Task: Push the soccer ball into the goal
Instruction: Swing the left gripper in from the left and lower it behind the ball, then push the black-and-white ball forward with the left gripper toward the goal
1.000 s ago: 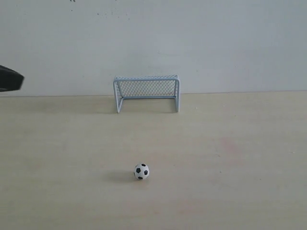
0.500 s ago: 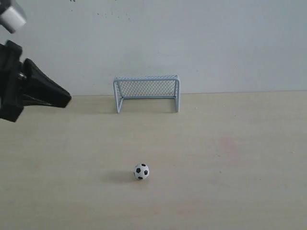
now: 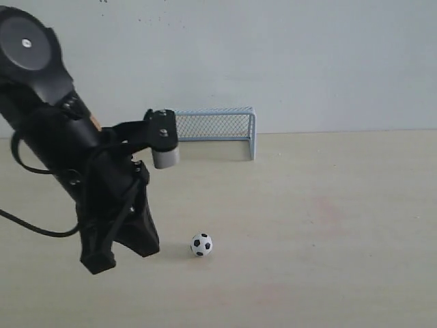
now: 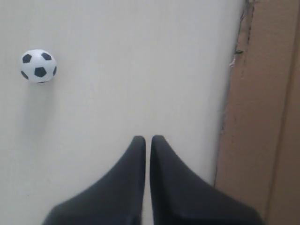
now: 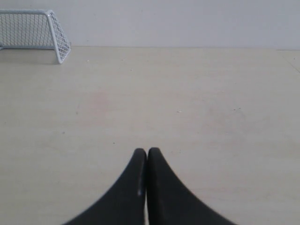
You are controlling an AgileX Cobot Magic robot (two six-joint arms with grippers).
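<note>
The soccer ball (image 3: 201,244) rests on the pale wooden table, well in front of the goal (image 3: 235,111). My left gripper (image 3: 126,254) hangs low over the table just left of the ball, apart from it, its jaws shut with nothing between them. In the left wrist view the ball (image 4: 38,66) lies off to one side of the shut gripper (image 4: 147,138). The left arm hides the goal's left post. My right gripper (image 5: 147,151) is shut and empty over bare table, with the goal (image 5: 52,23) far off; it does not show in the exterior view.
A plain white wall (image 3: 307,61) rises right behind the goal. The table (image 3: 328,219) stretches wide to the right of the ball. In the left wrist view a brown cardboard-like surface (image 4: 262,117) borders the table's edge.
My left arm has swung in from the left edge and come down toward the table, ending beside the ball and covering the goal's left post. The ball has not moved.
</note>
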